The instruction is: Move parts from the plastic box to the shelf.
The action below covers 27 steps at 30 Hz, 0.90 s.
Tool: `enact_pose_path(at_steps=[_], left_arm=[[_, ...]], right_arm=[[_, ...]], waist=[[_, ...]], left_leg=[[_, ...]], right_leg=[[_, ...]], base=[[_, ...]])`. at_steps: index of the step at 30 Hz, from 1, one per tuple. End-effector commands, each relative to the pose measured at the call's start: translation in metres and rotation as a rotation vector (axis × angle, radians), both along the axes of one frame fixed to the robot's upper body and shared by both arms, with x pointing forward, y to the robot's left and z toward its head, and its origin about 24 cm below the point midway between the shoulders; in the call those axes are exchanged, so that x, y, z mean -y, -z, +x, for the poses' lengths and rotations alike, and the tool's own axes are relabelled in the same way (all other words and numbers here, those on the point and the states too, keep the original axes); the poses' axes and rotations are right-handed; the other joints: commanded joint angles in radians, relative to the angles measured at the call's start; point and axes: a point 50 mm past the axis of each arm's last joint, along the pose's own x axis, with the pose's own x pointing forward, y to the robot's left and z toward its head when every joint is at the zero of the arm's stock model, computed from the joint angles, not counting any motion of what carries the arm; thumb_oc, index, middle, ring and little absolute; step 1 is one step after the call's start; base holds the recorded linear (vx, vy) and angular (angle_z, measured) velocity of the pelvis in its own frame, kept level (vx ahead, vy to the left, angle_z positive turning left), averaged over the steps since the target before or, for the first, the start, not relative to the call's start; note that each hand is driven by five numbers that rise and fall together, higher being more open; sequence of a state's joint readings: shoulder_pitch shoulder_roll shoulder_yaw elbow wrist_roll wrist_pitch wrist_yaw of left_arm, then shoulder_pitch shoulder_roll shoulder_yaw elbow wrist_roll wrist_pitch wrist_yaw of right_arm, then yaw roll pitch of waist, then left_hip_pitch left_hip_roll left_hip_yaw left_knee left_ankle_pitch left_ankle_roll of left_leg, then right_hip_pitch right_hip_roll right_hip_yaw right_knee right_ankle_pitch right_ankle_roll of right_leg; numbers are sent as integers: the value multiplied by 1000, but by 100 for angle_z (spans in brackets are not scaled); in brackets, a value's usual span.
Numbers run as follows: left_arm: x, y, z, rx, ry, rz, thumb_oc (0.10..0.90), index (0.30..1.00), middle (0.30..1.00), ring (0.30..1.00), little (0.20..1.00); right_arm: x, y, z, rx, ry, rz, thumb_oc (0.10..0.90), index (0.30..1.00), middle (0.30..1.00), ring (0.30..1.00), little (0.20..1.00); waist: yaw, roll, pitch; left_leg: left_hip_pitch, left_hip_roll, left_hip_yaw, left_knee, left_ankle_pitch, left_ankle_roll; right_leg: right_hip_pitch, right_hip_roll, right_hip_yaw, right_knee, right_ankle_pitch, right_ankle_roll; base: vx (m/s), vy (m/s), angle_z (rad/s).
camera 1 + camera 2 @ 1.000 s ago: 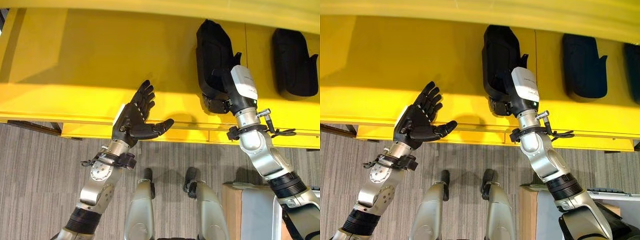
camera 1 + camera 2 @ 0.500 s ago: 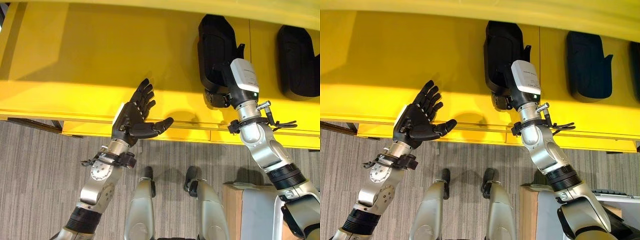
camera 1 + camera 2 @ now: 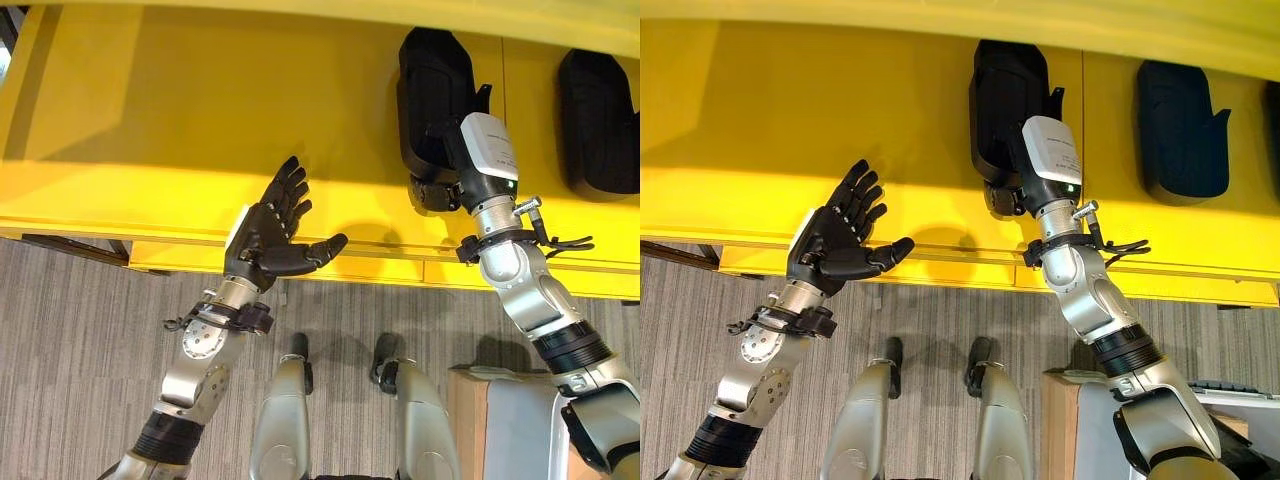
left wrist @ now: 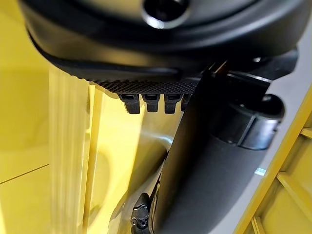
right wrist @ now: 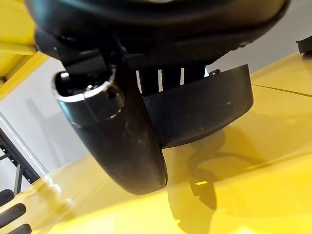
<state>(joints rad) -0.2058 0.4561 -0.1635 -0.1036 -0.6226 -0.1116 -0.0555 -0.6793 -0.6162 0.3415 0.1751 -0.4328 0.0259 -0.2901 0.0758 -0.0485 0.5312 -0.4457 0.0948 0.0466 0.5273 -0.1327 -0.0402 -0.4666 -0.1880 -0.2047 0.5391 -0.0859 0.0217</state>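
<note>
Right hand [image 3: 440, 190]: fingers curled round near end of black part [image 3: 432, 95] lying on yellow shelf [image 3: 180, 110]. Second black part [image 3: 598, 120] further right, apart. Left hand [image 3: 270, 232]: fingers spread, empty, over near shelf edge; bare shelf beyond.

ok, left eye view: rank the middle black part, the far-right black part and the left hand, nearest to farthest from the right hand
1. Middle black part: at the right hand, on the yellow shelf.
2. Far-right black part: further right.
3. Left hand: left, open over the front edge.
</note>
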Motion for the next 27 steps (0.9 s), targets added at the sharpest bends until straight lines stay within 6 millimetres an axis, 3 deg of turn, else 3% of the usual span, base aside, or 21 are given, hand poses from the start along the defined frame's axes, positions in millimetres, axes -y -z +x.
enact_pose_path(at_steps=[1,8,9,10,11,27], left_arm=[[18,-47,-12,272,102,-50,900,1000,1000,1000,1000],[18,-45,-12,264,100,-54,900,1000,1000,1000,1000],[18,-45,-12,264,100,-55,900,1000,1000,1000,1000],[18,-45,-12,264,100,-55,900,1000,1000,1000,1000],[18,-46,-12,265,100,-55,900,1000,1000,1000,1000],[16,-45,-12,262,110,-47,900,1000,1000,1000,1000]], right_arm=[[-10,-67,-6,256,-50,-62,400,300,300,300,300],[-9,-65,-6,248,-44,-60,400,300,300,300,300],[-9,-64,-6,248,-44,-57,457,380,380,380,380],[-9,-65,-6,246,-43,-56,578,550,550,550,550],[-9,-64,-6,244,-43,-56,900,1000,1000,1000,1000],[-8,-56,-5,165,-49,-164,900,1000,1000,1000,1000]], waist=[[11,45,-38],[12,46,-38],[11,46,-38],[11,46,-39],[10,46,-39],[6,39,-44]], left_leg=[[84,36,39,-48,5,-2],[94,35,38,-46,-2,-2],[95,35,39,-48,-2,-2],[93,35,39,-51,4,-2],[93,35,39,-52,5,-2],[102,39,42,-60,9,-3]], right_leg=[[58,-10,20,55,-83,46],[69,-11,17,63,-95,45],[69,-11,17,62,-94,45],[66,-10,16,59,-88,44],[65,-10,16,59,-88,44],[78,-4,19,50,-89,45]], base=[[0,0,0],[0,0,0],[0,0,0],[0,0,0],[0,0,0],[0,0,0]])
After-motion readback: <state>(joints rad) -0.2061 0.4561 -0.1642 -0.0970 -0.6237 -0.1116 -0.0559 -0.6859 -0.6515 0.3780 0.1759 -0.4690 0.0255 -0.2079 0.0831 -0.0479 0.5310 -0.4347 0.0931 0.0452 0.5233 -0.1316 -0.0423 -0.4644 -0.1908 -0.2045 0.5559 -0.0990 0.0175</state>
